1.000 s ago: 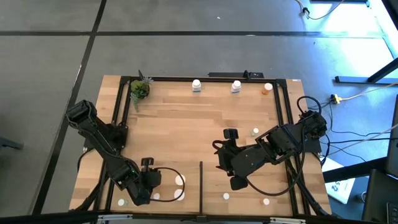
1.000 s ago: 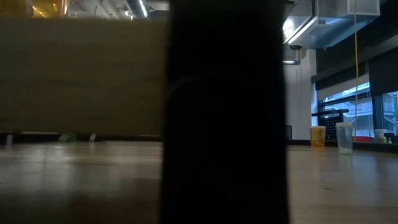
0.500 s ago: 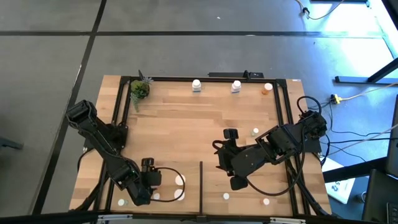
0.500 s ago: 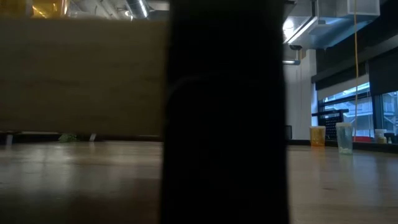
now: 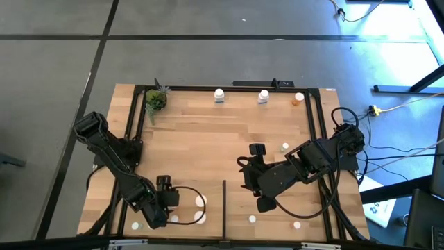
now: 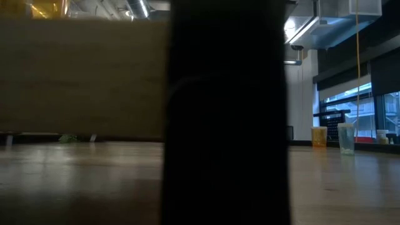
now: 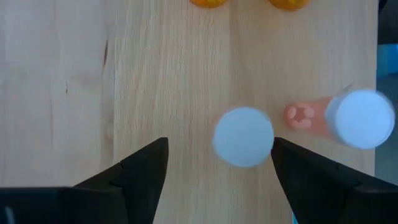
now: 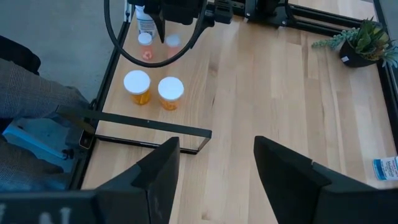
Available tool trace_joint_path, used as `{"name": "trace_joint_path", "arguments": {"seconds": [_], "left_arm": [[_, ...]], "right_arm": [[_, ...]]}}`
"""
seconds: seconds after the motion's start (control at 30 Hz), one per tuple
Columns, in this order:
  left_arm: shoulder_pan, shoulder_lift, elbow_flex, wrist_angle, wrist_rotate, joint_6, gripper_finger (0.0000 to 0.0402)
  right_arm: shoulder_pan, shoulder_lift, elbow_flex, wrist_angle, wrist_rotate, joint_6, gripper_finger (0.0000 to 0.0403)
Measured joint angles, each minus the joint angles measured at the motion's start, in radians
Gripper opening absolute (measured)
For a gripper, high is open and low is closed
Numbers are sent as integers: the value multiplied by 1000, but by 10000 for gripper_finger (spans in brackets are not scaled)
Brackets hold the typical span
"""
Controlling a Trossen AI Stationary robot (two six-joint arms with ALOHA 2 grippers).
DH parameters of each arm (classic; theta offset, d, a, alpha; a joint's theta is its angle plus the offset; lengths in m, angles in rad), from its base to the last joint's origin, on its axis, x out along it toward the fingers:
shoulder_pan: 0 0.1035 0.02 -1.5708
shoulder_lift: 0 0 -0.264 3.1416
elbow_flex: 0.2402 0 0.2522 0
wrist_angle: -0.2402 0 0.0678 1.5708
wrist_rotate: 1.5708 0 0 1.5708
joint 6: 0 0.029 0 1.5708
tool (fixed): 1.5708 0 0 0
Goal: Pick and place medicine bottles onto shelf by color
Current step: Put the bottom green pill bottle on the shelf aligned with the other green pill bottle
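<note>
Shelf: light-wood planked surface framed in black bars, with a thin black divider strip rising from the near edge.

Left gripper: positioned low at the near-left part of the shelf, left of the divider. Its fingers are seen parted in the left wrist view, with a white-capped bottle standing upright between them, clear of both fingers; nothing is grasped. Just beside it a second white-capped bottle with an orange body is seen. Two more orange bottles are cut off at the picture's edge.

Right gripper: held over the shelf right of the divider, fingers spread, nothing between them. In its wrist view two orange bottles with white caps stand side by side near the divider.

Far edge of shelf: two white bottles and one orange bottle are set in a row. A pale bottle stands alone near the right arm.

Potted plant: placed at the far-left corner.

Low view: blocked mostly by a dark upright shape; an orange bottle and a pale clear one stand at the right.
</note>
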State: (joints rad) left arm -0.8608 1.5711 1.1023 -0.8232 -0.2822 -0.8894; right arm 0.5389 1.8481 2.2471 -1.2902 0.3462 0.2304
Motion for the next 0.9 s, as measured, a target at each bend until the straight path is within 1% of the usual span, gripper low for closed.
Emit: {"name": "trace_joint_path", "arguments": {"seconds": [0.13,0.57,0.67,0.8,0.9], "left_arm": [[-4,-17,0,-20,15,-1,278],[-4,-154,0,-142,11,-26,276],[-4,-204,0,-169,-35,-27,275],[-3,-264,0,-210,-156,-28,274],[18,-290,0,-219,-189,-28,274]], "right_arm": [[0,0,0,0,0,1,209],[0,0,0,0,0,-1,209],[0,0,0,0,0,1,209],[0,0,0,0,0,0,209],[0,0,0,0,0,0,209]]}}
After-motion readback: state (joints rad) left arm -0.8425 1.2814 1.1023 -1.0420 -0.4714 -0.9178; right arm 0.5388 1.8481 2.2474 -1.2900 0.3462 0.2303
